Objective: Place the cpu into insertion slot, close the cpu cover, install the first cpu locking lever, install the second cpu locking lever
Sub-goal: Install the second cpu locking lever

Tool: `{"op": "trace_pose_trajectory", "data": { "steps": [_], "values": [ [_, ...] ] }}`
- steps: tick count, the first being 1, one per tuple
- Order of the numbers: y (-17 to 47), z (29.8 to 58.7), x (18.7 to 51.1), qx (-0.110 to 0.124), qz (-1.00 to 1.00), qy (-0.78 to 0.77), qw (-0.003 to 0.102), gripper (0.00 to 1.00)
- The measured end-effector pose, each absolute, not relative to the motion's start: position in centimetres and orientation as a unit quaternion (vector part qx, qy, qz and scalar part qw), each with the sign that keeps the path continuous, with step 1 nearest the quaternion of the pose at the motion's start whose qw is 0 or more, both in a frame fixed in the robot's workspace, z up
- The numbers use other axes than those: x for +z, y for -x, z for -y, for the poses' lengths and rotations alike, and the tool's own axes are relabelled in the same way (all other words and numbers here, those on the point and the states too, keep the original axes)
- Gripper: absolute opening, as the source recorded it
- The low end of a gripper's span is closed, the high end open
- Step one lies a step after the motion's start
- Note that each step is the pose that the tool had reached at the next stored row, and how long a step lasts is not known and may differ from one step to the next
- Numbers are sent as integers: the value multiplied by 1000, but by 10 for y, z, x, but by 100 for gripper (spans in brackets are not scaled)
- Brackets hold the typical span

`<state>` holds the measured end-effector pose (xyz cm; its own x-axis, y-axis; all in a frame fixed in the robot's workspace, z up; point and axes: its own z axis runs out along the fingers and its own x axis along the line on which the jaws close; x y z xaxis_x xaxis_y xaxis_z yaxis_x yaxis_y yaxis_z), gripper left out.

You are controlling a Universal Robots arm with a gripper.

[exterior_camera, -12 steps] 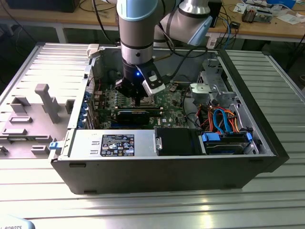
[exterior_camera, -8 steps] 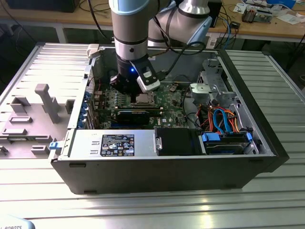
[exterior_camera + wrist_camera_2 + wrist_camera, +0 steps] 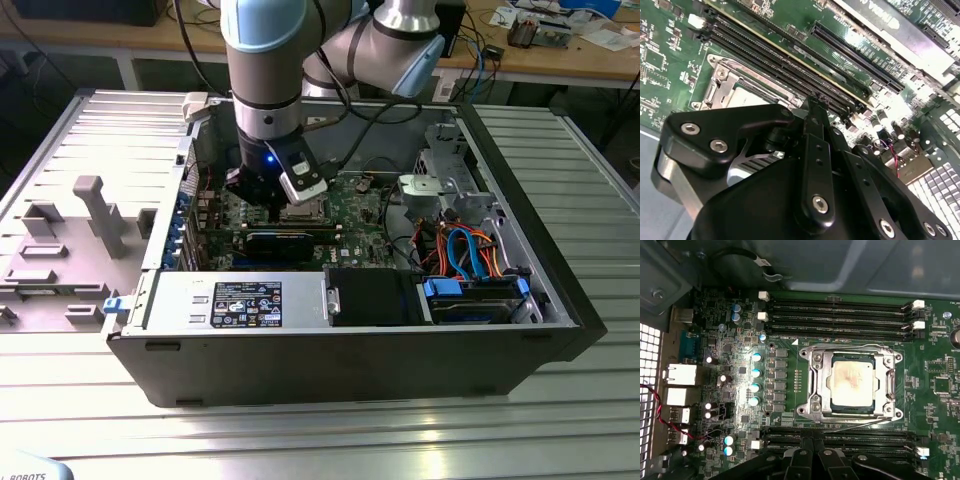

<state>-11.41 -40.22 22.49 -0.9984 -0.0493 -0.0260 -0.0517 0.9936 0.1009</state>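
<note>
In the first wrist view the cpu (image 3: pixel 852 385) lies flat in the insertion slot (image 3: pixel 892 412), its dull metal top showing through the cut-out of the cpu cover (image 3: pixel 816 385). The cover lies down over it. Thin wire levers (image 3: pixel 850 346) run along two opposite sides of the frame. My gripper (image 3: pixel 814 450) is shut with nothing in it, above the long black memory slots (image 3: pixel 840 437) just beside the socket. In the second wrist view the gripper (image 3: pixel 812 105) hangs past the socket's silvery rim (image 3: pixel 720 82). In the exterior view the gripper (image 3: pixel 262 195) sits low inside the case, to the exterior view's left of the socket (image 3: pixel 305 210).
The open computer case (image 3: pixel 350 350) surrounds the green motherboard (image 3: pixel 935 365). A black card (image 3: pixel 290 243) lies near the socket. A drive cage with blue and orange cables (image 3: pixel 470 250) is at the exterior view's right. A grey fixture (image 3: pixel 95 215) stands on the table to the left.
</note>
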Motion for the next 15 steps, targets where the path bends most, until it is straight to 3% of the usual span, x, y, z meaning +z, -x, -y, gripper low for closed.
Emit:
{"op": "trace_pose_trajectory", "data": {
  "steps": [15],
  "values": [
    [124, 401, 202, 90, -995, 39, 12, 11]
  ]
}}
